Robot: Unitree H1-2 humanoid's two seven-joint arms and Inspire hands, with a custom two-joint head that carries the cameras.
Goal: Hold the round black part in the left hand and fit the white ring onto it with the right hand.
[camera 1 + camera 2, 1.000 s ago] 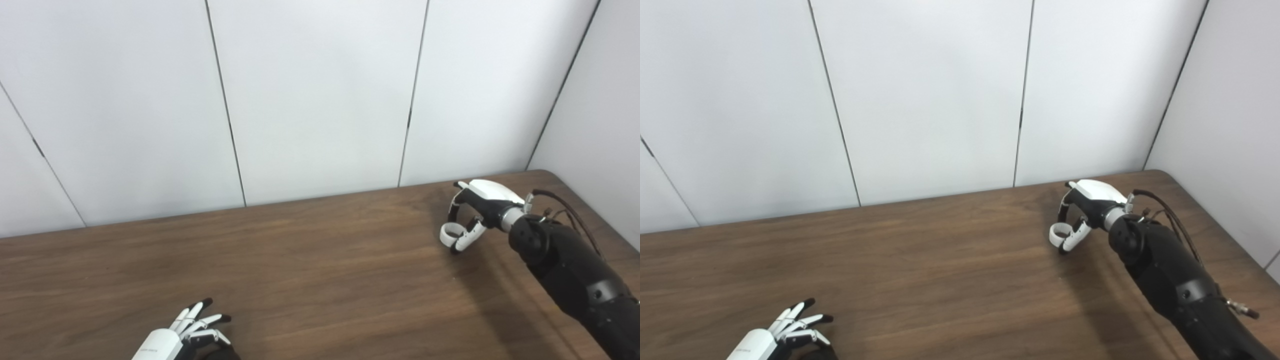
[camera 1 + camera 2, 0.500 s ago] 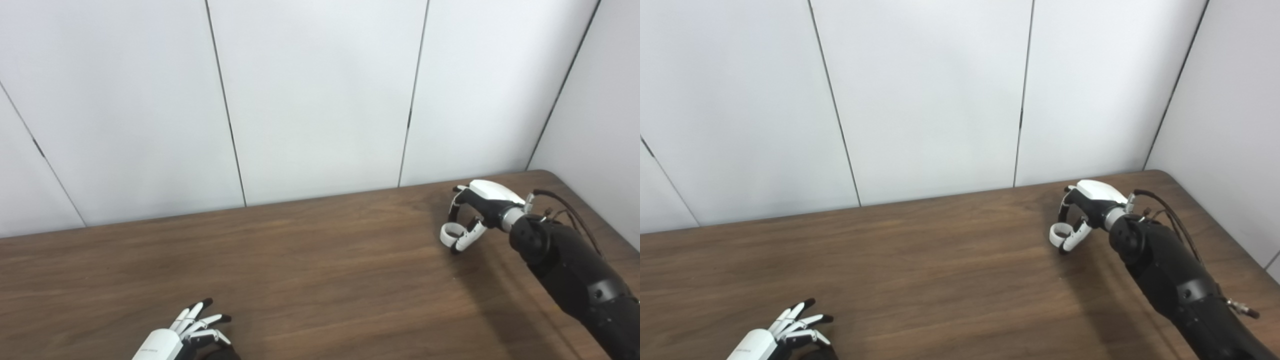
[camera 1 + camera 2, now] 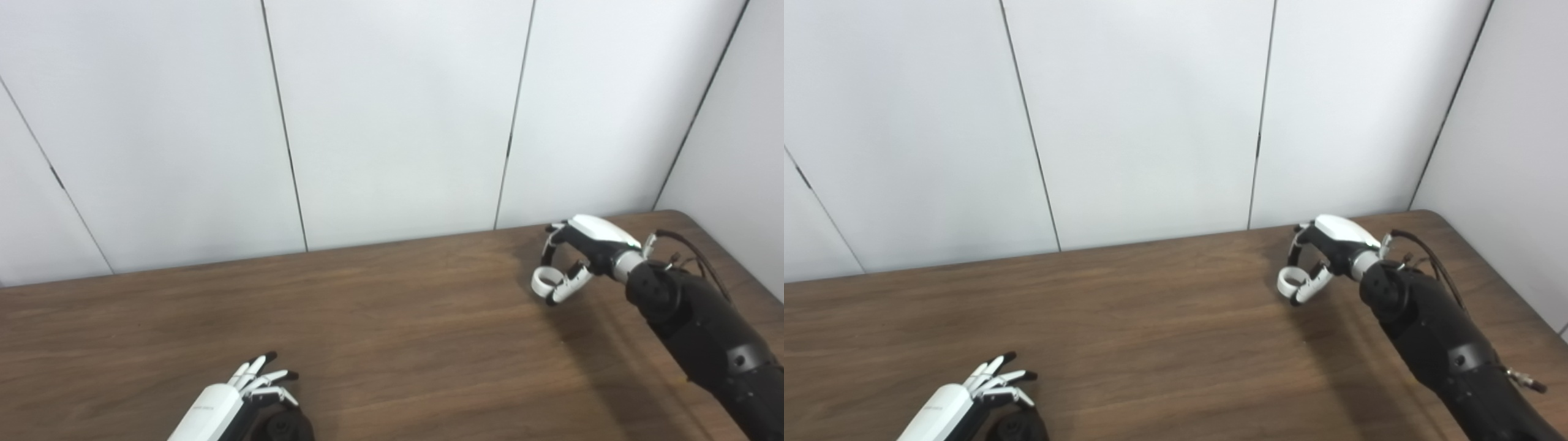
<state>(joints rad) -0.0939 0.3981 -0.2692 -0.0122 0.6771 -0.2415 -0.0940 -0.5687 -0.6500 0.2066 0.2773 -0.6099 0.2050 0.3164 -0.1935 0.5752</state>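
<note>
Right hand (image 3: 579,257) is pinching the white ring (image 3: 544,281) just above the table (image 3: 392,318) at far right, w/ the left hand (image 3: 245,398), fingers spread, holding the round black part (image 3: 288,424) near the front edge, well apart, so fitting's not begun.

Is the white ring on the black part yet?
No. The ring is in the right hand, far across the table from the black part in the left hand.
</note>
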